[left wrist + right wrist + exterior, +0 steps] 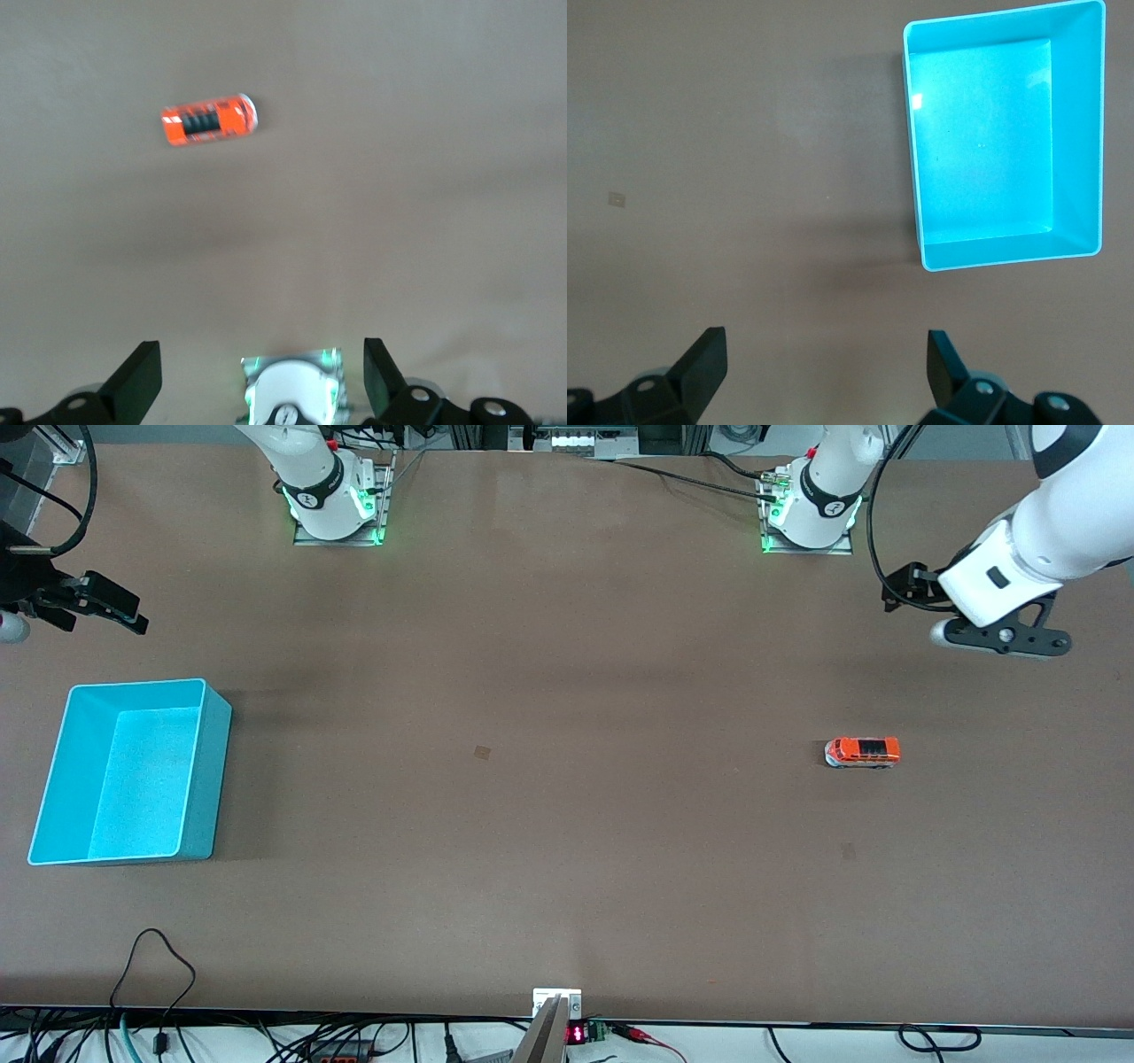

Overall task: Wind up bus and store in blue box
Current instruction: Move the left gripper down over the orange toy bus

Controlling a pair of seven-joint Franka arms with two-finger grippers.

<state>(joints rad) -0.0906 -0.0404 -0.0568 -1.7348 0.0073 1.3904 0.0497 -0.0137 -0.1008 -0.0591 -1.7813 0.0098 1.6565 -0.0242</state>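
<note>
My left gripper (261, 376) hangs in the air over bare table at the left arm's end, its jaws spread wide with nothing between them; in the left wrist view the two dark fingers (137, 381) stand well apart. My right gripper (824, 372) hangs over bare table at the right arm's end, its jaws likewise wide apart and empty. The bus (863, 752) lies on its wheels on the table toward the left arm's end, nearer to the front camera than my left gripper's spot and well apart from it, its white-grey end pointing toward the middle of the table. The blue box (197, 779) sits at the right arm's end, open side up, with only its speckled floor showing inside, well apart from the bus. The table (567, 850) is a broad, matte brown surface with a small darker mark (482, 752) near its middle. Both arm bases (337, 500) stand along its edge farthest from the front camera, lit green at their mounts, and loose black cables (151, 965) trail along the nearest edge.
</note>
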